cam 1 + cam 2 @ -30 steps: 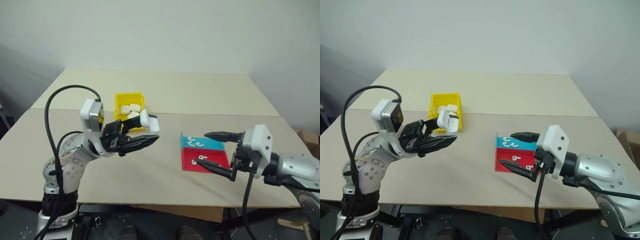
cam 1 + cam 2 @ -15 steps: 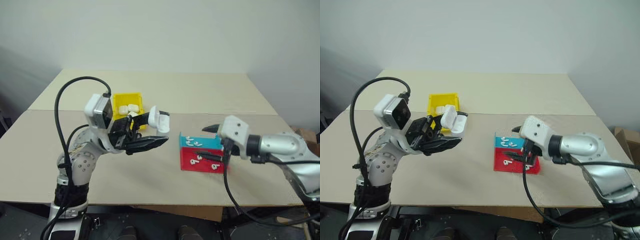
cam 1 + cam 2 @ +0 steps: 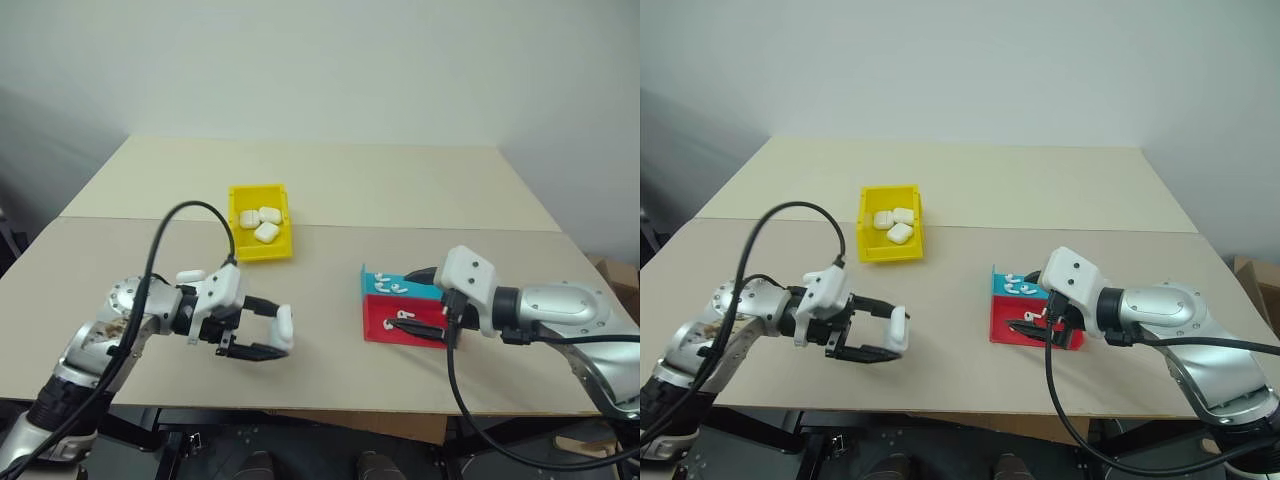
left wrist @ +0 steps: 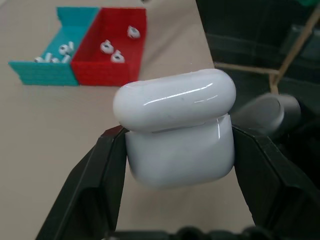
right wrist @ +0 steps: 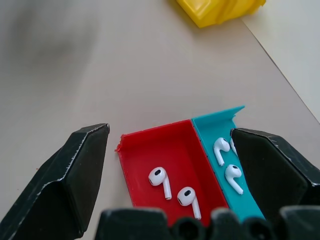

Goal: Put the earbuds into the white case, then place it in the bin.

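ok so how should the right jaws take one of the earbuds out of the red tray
Probably from straight above, closing across the rounded head of an earbud rather than its thin stem. All three lie flat on the floor of the red tray, whose low walls block a sideways approach. The right gripper hangs open over them, so it would mainly need to narrow and drop.
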Robot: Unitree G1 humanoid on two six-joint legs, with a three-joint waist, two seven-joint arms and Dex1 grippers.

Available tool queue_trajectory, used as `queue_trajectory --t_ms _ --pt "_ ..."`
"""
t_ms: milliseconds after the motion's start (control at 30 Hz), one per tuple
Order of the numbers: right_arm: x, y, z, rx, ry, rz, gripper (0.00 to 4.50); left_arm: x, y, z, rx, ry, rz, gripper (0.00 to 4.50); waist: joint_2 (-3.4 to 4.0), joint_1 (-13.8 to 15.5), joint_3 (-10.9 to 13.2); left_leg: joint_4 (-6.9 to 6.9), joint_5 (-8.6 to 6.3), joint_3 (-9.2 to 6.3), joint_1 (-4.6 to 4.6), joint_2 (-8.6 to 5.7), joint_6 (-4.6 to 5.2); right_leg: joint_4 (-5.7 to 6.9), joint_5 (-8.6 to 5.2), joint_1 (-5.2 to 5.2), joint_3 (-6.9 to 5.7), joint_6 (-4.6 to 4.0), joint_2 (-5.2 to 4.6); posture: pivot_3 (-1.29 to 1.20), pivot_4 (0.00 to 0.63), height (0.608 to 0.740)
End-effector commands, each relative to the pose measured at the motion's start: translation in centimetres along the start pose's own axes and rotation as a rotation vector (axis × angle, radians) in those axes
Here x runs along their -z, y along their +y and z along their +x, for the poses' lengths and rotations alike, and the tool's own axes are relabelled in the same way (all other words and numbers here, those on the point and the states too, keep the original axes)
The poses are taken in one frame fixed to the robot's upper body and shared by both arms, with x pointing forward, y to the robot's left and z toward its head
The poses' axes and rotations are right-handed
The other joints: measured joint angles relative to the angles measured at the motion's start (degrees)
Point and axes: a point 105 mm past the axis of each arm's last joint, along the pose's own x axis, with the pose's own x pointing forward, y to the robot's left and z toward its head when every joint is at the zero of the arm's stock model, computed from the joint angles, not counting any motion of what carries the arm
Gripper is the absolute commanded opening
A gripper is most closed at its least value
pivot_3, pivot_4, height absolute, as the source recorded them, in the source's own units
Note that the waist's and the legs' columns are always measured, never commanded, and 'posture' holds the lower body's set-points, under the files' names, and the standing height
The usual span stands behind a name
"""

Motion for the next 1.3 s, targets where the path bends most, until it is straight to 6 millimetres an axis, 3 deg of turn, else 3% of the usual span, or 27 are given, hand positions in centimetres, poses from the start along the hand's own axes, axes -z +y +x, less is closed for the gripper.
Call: queue_trajectory --t_ms 33,133,300,467,600,733,1100,1167,1233,1300 --pt "-1.0 0.0 -0.7 0.014 -0.02 -0.032 4.5 1.9 0.0 -0.4 0.08 0.143 0.118 2.89 0.0 0.05 0.0 0.0 0.0 0.0 -0.04 0.0 0.0 0.0 0.0 -0.03 0.0 -0.01 0.0 0.0 0.15 0.74" --pt "-1.1 0.2 -0.8 0.012 -0.022 -0.03 4.5 3.2 0.6 -0.7 0.108 0.217 0.145 2.89 0.0 0.09 0.0 0.0 0.0 0.01 -0.17 0.0 0.0 0.0 0.0 -0.12 0.0 0.0 0.0 0.0 0.15 0.74" --pt "-1.1 0.5 -0.9 0.017 -0.025 -0.023 4.5 3.7 2.5 -1.1 0.069 0.293 0.144 2.89 0.0 0.11 0.0 0.03 0.0 0.0 -0.29 0.0 0.01 0.01 0.0 -0.18 -0.02 0.03 0.0 0.0 0.15 0.74" --pt "-1.2 0.6 -1.0 0.016 -0.026 -0.021 4.5 4.3 2.3 -1.4 0.094 0.322 0.154 4.47 0.01 -0.2 0.0 0.03 0.0 0.0 -0.27 0.02 0.01 0.04 0.0 -0.19 -0.01 0.03 0.01 0.0 0.15 0.74" --pt "-1.2 0.6 -1.0 0.015 -0.03 -0.021 4.5 4.5 2.5 -1.8 0.094 0.371 0.149 4.47 0.01 -0.08 0.0 0.04 0.0 0.0 -0.27 0.02 0.01 0.06 0.0 -0.18 -0.02 0.04 0.01 0.0 0.15 0.74" --pt "-1.3 0.7 -1.0 0.008 -0.038 -0.011 4.5 4.3 2.8 -2.5 0.097 0.524 0.157 4.47 0.01 -0.09 0.0 0.05 0.0 -0.01 -0.25 0.01 0.01 0.07 0.0 -0.16 -0.02 0.04 0.01 0.0 0.15 0.74" --pt "-1.1 1.3 -0.9 0.016 -0.045 0.025 4.5 -1.2 2.6 -3.9 0.081 0.434 -0.102 4.47 0.0 -0.26 0.0 0.05 -0.01 -0.03 -0.29 0.02 0.02 0.11 -0.04 -0.2 -0.02 0.09 0.02 0.0 0.15 0.74" --pt "-1.1 1.3 -0.9 0.021 -0.048 0.03 4.5 -2.1 2.9 -3.7 0.047 0.38 -0.071 4.47 0.01 -0.18 -0.01 0.05 -0.01 -0.03 -0.26 0.01 0.02 0.12 -0.04 -0.18 -0.02 0.09 0.02 0.0 0.15 0.74" --pt "-1.2 1.3 -0.9 0.023 -0.055 0.036 4.5 -2.1 3.0 -3.4 -0.014 0.436 0.05 4.47 0.01 -0.2 0.0 0.07 -0.01 -0.04 -0.25 0.02 0.02 0.13 -0.04 -0.16 -0.04 0.09 0.02 0.0 0.15 0.74" --pt "-1.3 1.3 -0.9 0.024 -0.059 0.039 4.5 -1.8 2.8 -3.4 -0.021 0.524 0.045 4.47 0.0 -0.15 0.0 0.08 -0.01 -0.03 -0.24 0.02 0.02 0.12 -0.03 -0.15 -0.01 0.09 0.02 0.0 0.15 0.74"
